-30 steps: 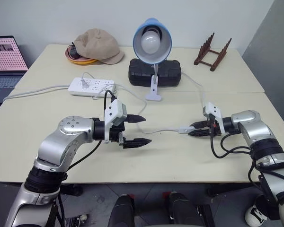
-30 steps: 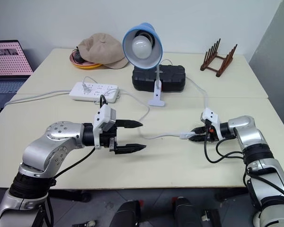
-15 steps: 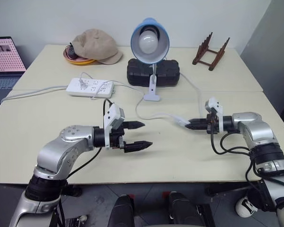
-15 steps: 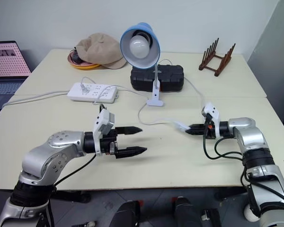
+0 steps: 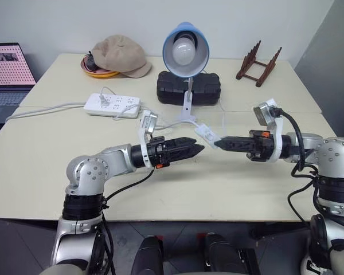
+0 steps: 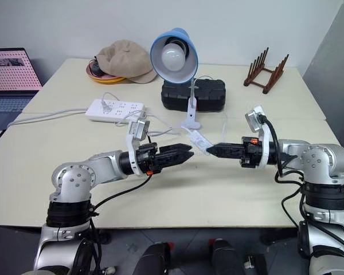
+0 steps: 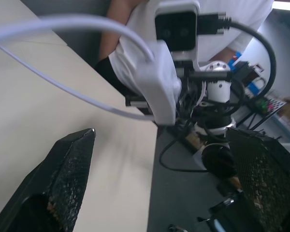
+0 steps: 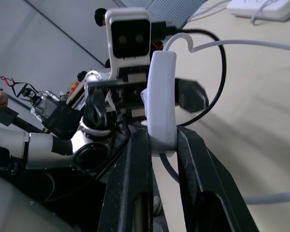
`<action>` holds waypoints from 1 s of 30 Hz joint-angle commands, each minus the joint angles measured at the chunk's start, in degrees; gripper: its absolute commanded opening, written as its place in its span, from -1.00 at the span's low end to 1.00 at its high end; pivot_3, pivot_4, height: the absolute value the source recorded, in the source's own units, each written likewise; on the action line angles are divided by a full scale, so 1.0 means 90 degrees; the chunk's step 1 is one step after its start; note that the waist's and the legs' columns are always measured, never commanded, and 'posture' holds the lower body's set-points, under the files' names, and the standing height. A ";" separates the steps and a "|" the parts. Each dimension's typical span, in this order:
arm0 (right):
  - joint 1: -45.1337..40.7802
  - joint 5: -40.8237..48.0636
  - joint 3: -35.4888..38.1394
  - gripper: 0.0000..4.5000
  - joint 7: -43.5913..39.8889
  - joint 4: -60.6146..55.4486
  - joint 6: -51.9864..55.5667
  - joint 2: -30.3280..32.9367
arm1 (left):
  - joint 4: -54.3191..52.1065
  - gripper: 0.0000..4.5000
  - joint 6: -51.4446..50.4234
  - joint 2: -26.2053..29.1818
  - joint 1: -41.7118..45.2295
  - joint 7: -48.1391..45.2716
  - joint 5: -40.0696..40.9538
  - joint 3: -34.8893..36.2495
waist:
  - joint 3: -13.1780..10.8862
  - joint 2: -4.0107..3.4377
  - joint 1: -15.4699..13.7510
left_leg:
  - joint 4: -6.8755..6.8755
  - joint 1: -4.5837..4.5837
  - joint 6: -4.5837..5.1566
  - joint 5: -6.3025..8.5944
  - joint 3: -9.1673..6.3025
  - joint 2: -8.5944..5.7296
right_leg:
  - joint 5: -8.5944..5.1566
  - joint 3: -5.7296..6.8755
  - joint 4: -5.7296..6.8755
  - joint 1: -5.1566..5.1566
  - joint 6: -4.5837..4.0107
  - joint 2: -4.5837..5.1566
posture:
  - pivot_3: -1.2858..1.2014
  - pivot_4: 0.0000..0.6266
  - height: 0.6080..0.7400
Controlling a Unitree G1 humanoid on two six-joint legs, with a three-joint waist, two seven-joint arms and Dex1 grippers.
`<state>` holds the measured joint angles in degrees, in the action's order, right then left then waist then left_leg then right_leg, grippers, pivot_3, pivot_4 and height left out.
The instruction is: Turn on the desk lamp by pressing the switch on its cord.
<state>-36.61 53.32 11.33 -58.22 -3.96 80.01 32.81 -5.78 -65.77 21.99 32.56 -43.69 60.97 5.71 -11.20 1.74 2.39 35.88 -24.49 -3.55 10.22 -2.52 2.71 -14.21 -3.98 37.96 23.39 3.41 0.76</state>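
Cream table [image 5: 40, 166], right pincer [image 5: 217, 141] clamped on switch [image 5: 205, 133] (lifted), left pincer [image 5: 198, 149] spread wide.

— What has moved since a second ago?

— The right gripper [image 5: 219, 141] has closed on the switch [image 5: 205, 133] and lifted it off the table, drawing the cord [image 5: 171, 123] up with it.

— And the other arm?

— The left gripper [image 5: 196, 149] has swung toward the right one and rolled, its jaws spread; the switch now hangs just ahead of them, between the two grippers.
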 commanded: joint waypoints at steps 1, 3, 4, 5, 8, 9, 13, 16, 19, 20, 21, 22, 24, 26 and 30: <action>0.0033 0.0512 0.0301 -0.85 0.0212 -0.0420 0.0228 0.0052 | 0.0051 1.00 -0.0045 -0.0027 0.0285 -0.0144 0.0151 -0.0003 | 0.0000 0.0000 0.0016 | -0.0001 -0.0001 0.0000 0.0000 0.0000 0.0001 | 0.0005 0.0000 0.0000 0.0002 0.0008 -0.0002 | 0.03 -0.52 1.00; 0.0069 0.0632 0.0349 -0.85 0.0323 -0.0495 0.0284 0.0050 | 0.0123 1.00 -0.0057 -0.0047 0.0353 -0.0167 0.0139 -0.0028 | 0.0000 0.0000 0.0027 | -0.0005 -0.0001 0.0000 0.0000 -0.0001 0.0001 | 0.0006 0.0001 0.0000 0.0003 0.0010 -0.0002 | 0.03 -0.52 1.00; 0.0081 0.0679 0.0365 -0.85 0.0376 -0.0514 0.0300 0.0046 | 0.0139 1.00 -0.0066 -0.0068 0.0381 -0.0170 0.0150 -0.0035 | 0.0000 0.0000 0.0028 | -0.0005 -0.0001 0.0000 0.0000 -0.0001 0.0001 | 0.0006 0.0000 0.0000 0.0003 0.0010 -0.0003 | 0.03 -0.52 1.00; 0.0099 0.0728 0.0377 -0.85 0.0432 -0.0541 0.0308 0.0041 | 0.0130 1.00 -0.0064 -0.0080 0.0396 -0.0178 0.0152 -0.0051 | 0.0000 0.0000 0.0032 | -0.0005 -0.0001 0.0000 0.0000 -0.0001 0.0001 | 0.0005 0.0000 -0.0001 0.0003 0.0009 -0.0003 | 0.03 -0.52 1.00; 0.0137 0.0890 0.0396 -0.85 0.0592 -0.0596 0.0327 0.0034 | 0.0113 1.00 0.0003 -0.0099 0.0414 -0.0226 0.0073 -0.0142 | 0.0000 0.0000 0.0039 | -0.0003 -0.0006 0.0000 0.0000 -0.0001 0.0001 | -0.0005 0.0000 -0.0004 0.0004 -0.0009 -0.0002 | 0.03 -0.52 1.00; 0.0145 0.0932 0.0397 -0.85 0.0632 -0.0603 0.0326 0.0036 | 0.0102 1.00 0.0023 -0.0088 0.0410 -0.0257 0.0050 -0.0169 | 0.0000 0.0000 0.0040 | -0.0002 -0.0007 0.0000 0.0000 -0.0001 0.0000 | -0.0006 -0.0001 -0.0005 0.0004 -0.0010 -0.0002 | 0.03 -0.52 1.00; 0.0160 0.1080 0.0383 -0.85 0.0764 -0.0619 0.0309 0.0056 | 0.0081 0.91 0.0007 -0.0103 0.0399 -0.0281 0.0071 -0.0176 | 0.0000 0.0000 0.0045 | -0.0003 -0.0007 0.0000 0.0000 -0.0001 0.0001 | -0.0006 0.0000 -0.0005 0.0006 -0.0010 -0.0002 | 0.03 -0.52 1.00; 0.0142 0.1166 0.0345 -0.85 0.0814 -0.0605 0.0291 0.0078 | 0.0076 0.68 -0.0005 -0.0144 0.0402 -0.0286 0.0099 -0.0162 | 0.0000 0.0000 0.0048 | -0.0004 -0.0010 0.0000 0.0000 -0.0001 0.0001 | -0.0005 -0.0001 -0.0006 0.0008 -0.0010 -0.0002 | 0.03 -0.52 1.00; 0.0140 0.1237 0.0288 -0.85 0.0833 -0.0609 0.0268 0.0112 | 0.0118 0.42 0.0010 -0.0172 0.0431 -0.0272 0.0096 -0.0130 | 0.0000 0.0000 0.0052 | -0.0003 -0.0016 0.0000 0.0000 -0.0001 0.0001 | -0.0005 0.0000 -0.0009 0.0012 -0.0009 -0.0002 | 0.03 -0.52 1.00; 0.0138 0.1252 0.0278 -0.85 0.0842 -0.0612 0.0264 0.0114 | 0.0106 0.35 0.0010 -0.0164 0.0423 -0.0280 0.0095 -0.0130 | 0.0000 0.0000 0.0052 | -0.0003 -0.0018 0.0000 0.0000 -0.0001 0.0001 | -0.0005 0.0000 -0.0010 0.0013 -0.0009 -0.0002 | 0.03 -0.52 1.00; 0.0131 0.1262 0.0272 -0.85 0.0848 -0.0604 0.0263 0.0115 | 0.0095 0.27 0.0008 -0.0159 0.0414 -0.0285 0.0097 -0.0129 | 0.0000 0.0000 0.0052 | -0.0003 -0.0019 0.0000 0.0000 -0.0001 0.0001 | -0.0005 0.0000 -0.0010 0.0013 -0.0008 -0.0002 | 0.03 -0.52 1.00; 0.0130 0.1276 0.0271 -0.85 0.0859 -0.0608 0.0264 0.0112 | 0.0078 0.18 0.0002 -0.0152 0.0402 -0.0288 0.0103 -0.0125 | 0.0000 0.0000 0.0052 | -0.0003 -0.0019 0.0000 0.0000 -0.0001 0.0001 | -0.0005 0.0000 -0.0011 0.0014 -0.0008 -0.0002 | 0.03 -0.52 1.00; 0.0127 0.1286 0.0257 -0.85 0.0860 -0.0607 0.0259 0.0121 | 0.0074 0.04 -0.0014 -0.0158 0.0394 -0.0270 0.0123 -0.0107 | 0.0000 0.0000 0.0052 | -0.0004 -0.0020 0.0000 0.0000 -0.0001 0.0001 | -0.0005 0.0000 -0.0011 0.0015 -0.0009 -0.0002 | 0.03 -0.52 1.00; 0.0130 0.1288 0.0229 -0.85 0.0841 -0.0607 0.0247 0.0155 | 0.0058 -0.13 -0.0038 -0.0169 0.0377 -0.0242 0.0167 -0.0078 | 0.0000 0.0000 0.0052 | -0.0004 -0.0020 0.0000 0.0000 -0.0001 0.0001 | -0.0005 0.0000 -0.0011 0.0015 -0.0009 -0.0002 | 0.03 -0.52 1.00; 0.0169 0.1261 0.0158 -0.85 0.0777 -0.0596 0.0202 0.0238 | 0.0076 -0.45 -0.0088 -0.0197 0.0371 -0.0168 0.0296 -0.0003 | 0.0000 0.0000 0.0053 | -0.0003 -0.0021 0.0000 0.0000 -0.0001 0.0001 | -0.0007 0.0000 -0.0015 0.0015 -0.0012 -0.0002 | 0.03 -0.52 1.00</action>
<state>-34.90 62.62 12.31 -49.95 -7.55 82.75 33.97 -3.90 -66.22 20.46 35.07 -45.62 62.04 4.42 -11.20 1.74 2.87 35.85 -24.69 -3.56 10.23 -2.53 2.71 -14.27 -3.98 37.82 23.53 3.30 0.74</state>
